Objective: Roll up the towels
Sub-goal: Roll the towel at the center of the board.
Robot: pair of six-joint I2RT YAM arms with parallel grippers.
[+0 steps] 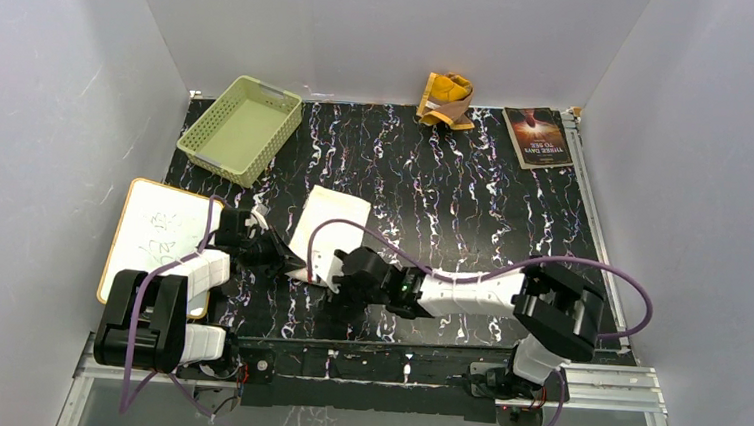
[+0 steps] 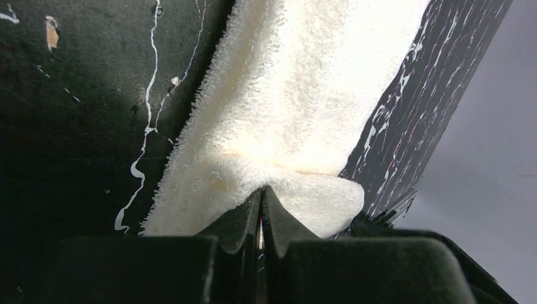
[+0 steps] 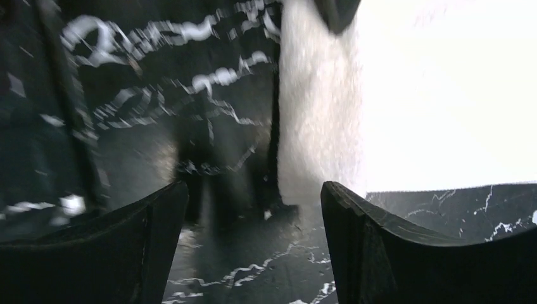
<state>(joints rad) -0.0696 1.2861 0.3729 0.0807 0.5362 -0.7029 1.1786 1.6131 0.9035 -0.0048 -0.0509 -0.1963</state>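
Towels first, the inspector said. Where was each one?

The cream towel (image 1: 330, 225) lay flat on the black marbled table (image 1: 474, 200), toward the near left, right in front of both arms, the operator said. The mustard towel (image 1: 447, 100) sat crumpled at the far edge against the back wall, its tan side showing in places. It was well apart from the cream one.

And the left gripper (image 2: 261, 196)?

Its jaws were pressed together with no gap between them, and they pinched the near edge of the cream towel (image 2: 304, 114). The cloth puckered up into a small fold around the tips.

The right gripper (image 3: 253, 190)?

It was spread wide with nothing between its fingers (image 3: 354, 215). It hung low over the table just beside the cream towel (image 3: 323, 126), by the cloth's near corner. The wrist view was blurred, so I could not tell whether a finger touched the cloth.

What else was on the table?

A pale green basket (image 1: 241, 128) stood at the far left corner. A dark-covered book (image 1: 537, 136) lay at the far right, near the mustard towel. A whiteboard (image 1: 156, 238) with faint scribbles lay off the left edge, beside the left arm.
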